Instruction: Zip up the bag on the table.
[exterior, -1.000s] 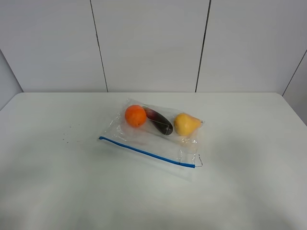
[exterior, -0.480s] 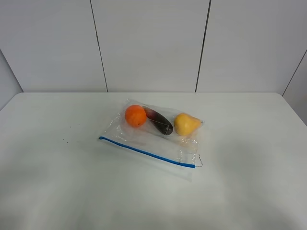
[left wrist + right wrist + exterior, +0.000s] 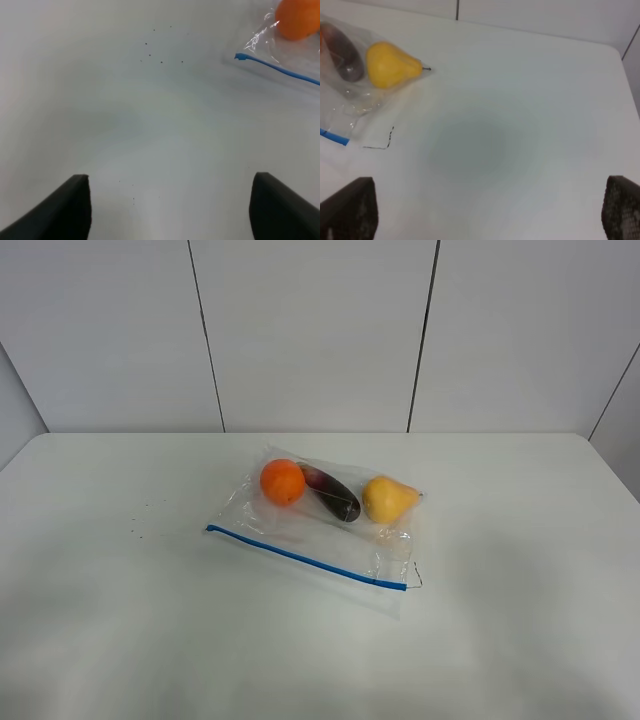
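The bag (image 3: 318, 523) lies flat near the middle of the table (image 3: 520, 620), its blue zip strip (image 3: 305, 558) on the near edge. The left gripper (image 3: 170, 205) and right gripper (image 3: 490, 215) both hover with jaws spread wide, holding nothing.

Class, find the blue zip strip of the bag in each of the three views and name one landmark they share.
Exterior high: blue zip strip runs along the bag's near edge, slanting down to the right.
Left wrist: its end enters at the upper right, below the orange.
Right wrist: only a short stub at the left edge.
Shared landmark: the strip itself.
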Tool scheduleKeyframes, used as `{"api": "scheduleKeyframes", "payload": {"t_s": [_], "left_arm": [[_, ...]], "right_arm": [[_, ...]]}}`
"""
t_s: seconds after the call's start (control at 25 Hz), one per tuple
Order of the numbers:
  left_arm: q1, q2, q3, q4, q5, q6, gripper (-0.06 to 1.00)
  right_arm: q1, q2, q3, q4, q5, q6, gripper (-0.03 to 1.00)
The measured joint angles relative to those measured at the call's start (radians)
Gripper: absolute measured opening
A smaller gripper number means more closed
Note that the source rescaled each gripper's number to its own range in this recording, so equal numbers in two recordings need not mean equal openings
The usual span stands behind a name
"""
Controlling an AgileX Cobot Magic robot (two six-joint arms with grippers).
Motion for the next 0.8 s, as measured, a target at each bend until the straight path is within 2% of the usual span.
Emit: {"api": "scheduleKeyframes", "payload": {"t_s": [0.64, 0.8], "left_arm": [[0.000, 0.000, 0.000, 0.000, 0.000, 0.000, 0.88], [0.000, 0.000, 0.000, 0.000, 0.000, 0.000, 0.88]], "right_arm": [[0.001, 0.000, 0.000, 0.000, 0.001, 0.000, 1.00], [0.034, 0.000, 0.000, -0.001, 0.001, 0.000, 1.00]]}}
